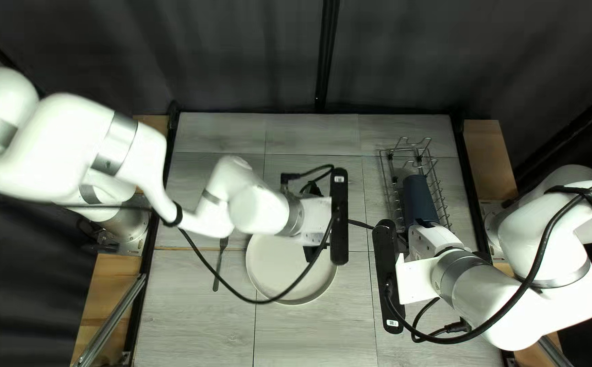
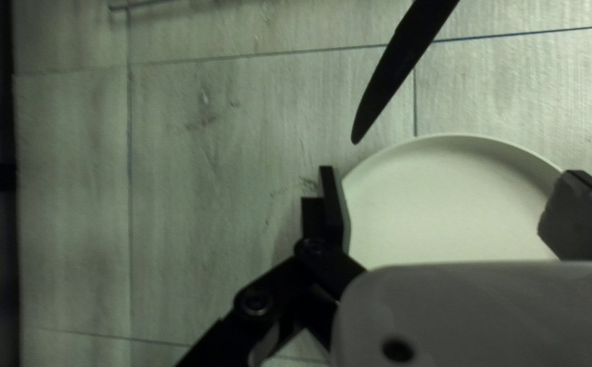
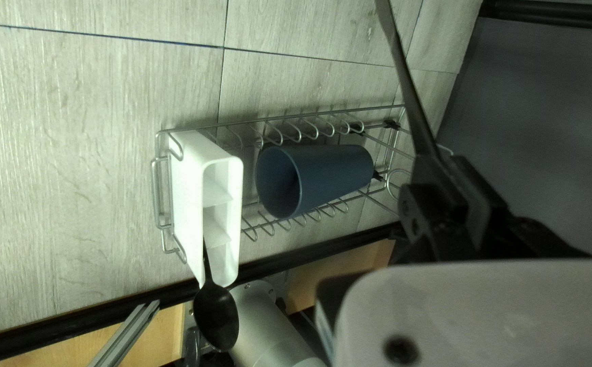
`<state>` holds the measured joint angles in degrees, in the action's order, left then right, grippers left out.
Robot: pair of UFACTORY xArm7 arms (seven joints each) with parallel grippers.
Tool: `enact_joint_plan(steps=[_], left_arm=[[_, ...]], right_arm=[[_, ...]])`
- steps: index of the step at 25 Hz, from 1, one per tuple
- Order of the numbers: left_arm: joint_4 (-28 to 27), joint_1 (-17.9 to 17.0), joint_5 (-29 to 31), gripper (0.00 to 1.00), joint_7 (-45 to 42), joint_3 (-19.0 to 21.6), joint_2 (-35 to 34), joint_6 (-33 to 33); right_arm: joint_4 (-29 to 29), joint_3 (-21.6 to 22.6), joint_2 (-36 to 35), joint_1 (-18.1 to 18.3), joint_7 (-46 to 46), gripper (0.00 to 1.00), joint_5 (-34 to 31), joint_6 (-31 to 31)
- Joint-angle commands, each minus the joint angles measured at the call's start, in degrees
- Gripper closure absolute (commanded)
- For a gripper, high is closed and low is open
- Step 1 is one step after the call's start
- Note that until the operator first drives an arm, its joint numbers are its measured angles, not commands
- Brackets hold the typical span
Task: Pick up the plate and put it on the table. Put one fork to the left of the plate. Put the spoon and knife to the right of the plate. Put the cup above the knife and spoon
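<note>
Tabletop (image 1: 194, 326) | plate (image 1: 279, 265) down | fork (image 1: 218, 268) at its left | right hand (image 1: 385, 234) grips knife (image 3: 410, 88)

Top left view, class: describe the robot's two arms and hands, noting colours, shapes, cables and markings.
The left arm and right arm are white and rounded, with silver-grey bands; black cables loop along both. The left hand and right hand each have a long black housing with rounded ends and a small white label. Their flat fingers and links are black.

Pale plate (image 1: 275, 261), fork (image 1: 219, 266) beside it, gripped knife (image 3: 408, 85), sideways blue cup (image 3: 330, 177), racked spoon (image 3: 216, 316)
</note>
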<state>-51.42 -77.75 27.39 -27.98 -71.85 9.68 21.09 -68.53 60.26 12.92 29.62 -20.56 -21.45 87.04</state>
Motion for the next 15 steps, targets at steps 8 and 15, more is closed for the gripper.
enact_joint_plan(steps=[8,15], left_arm=[[1.55,-1.59,1.89,0.00,-4.35,-2.27,5.21,-4.84],[1.78,2.34,0.76,0.00,-8.91,0.20,16.90,-13.38]], right_arm=[[0.00,0.00,0.00,0.00,0.00,1.00,0.00,0.00],[0.00,0.00,0.00,0.00,0.00,1.00,0.00,0.00]])
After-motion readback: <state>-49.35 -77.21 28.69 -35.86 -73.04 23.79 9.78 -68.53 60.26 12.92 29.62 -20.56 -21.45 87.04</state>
